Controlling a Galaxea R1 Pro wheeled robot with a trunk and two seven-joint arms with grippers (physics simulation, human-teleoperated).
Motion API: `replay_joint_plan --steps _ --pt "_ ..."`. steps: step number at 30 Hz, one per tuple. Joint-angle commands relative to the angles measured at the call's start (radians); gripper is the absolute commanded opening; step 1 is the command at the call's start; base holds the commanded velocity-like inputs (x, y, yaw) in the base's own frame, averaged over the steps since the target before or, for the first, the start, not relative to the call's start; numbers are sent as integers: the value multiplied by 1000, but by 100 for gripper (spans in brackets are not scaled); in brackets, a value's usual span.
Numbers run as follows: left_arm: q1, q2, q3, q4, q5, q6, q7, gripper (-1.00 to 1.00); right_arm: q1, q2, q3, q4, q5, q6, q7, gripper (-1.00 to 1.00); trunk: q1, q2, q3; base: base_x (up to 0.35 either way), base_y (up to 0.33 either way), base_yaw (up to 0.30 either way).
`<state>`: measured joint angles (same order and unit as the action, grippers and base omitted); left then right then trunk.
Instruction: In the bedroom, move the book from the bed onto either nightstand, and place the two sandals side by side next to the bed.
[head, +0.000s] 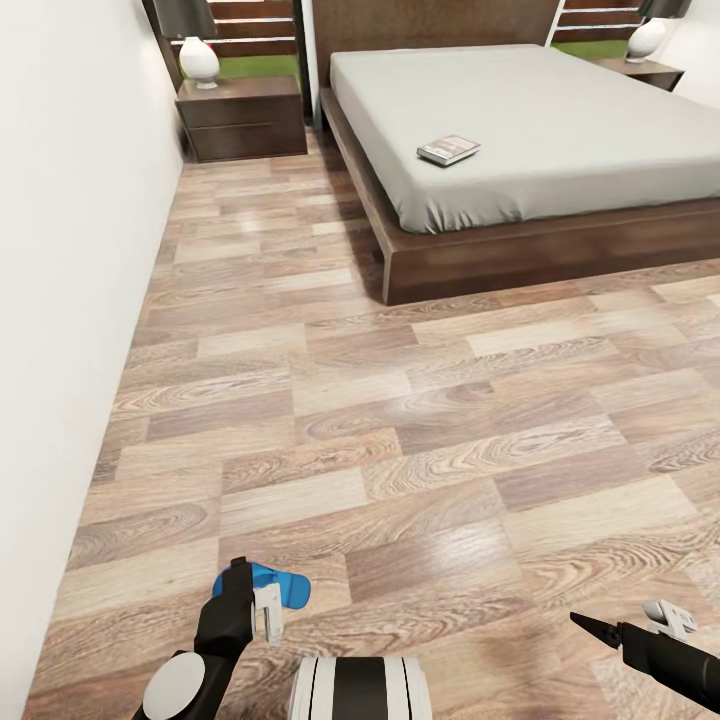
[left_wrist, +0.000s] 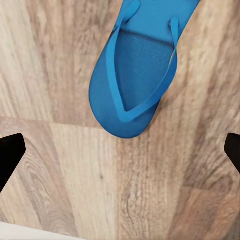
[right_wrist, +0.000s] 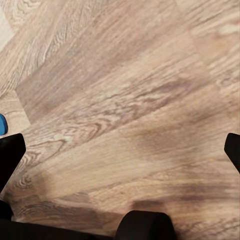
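While the left gripper (left_wrist: 120, 150) hangs with jaws spread over one blue sandal (left_wrist: 136, 75) on the floor, the book (head: 448, 149) waits near the bed's (head: 600, 120) foot edge; a skewed descent could nudge the sandal away.

The sandal (left_wrist: 134, 75) ahead of the left gripper's black fingers (left_wrist: 10, 155) was bright blue — sole and straps alike. The floor (head: 400, 420) was pale wood planks with wavy brown grain. The bed (head: 520, 250) had a dark brown frame and a plain light grey mattress — the book (head: 448, 150) on it was dark-covered.
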<state>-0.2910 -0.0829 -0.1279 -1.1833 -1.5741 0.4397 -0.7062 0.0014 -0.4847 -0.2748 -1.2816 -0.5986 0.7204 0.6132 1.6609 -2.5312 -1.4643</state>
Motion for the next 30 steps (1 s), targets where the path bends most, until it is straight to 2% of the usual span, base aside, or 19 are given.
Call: replay_joint_plan --steps 1,12,30 --pt "0 0 -2 -1 -5 4 -6 100 0 0 -2 -1 -4 7 0 100 0 0 -1 0 0 0" --pt "0 0 -3 -1 -6 5 -6 100 0 0 -3 -1 -4 7 0 100 0 0 -1 4 0 0" --pt "0 0 -3 -1 -6 4 -6 100 0 0 -3 -1 -4 7 0 100 0 0 -1 89 0 0"
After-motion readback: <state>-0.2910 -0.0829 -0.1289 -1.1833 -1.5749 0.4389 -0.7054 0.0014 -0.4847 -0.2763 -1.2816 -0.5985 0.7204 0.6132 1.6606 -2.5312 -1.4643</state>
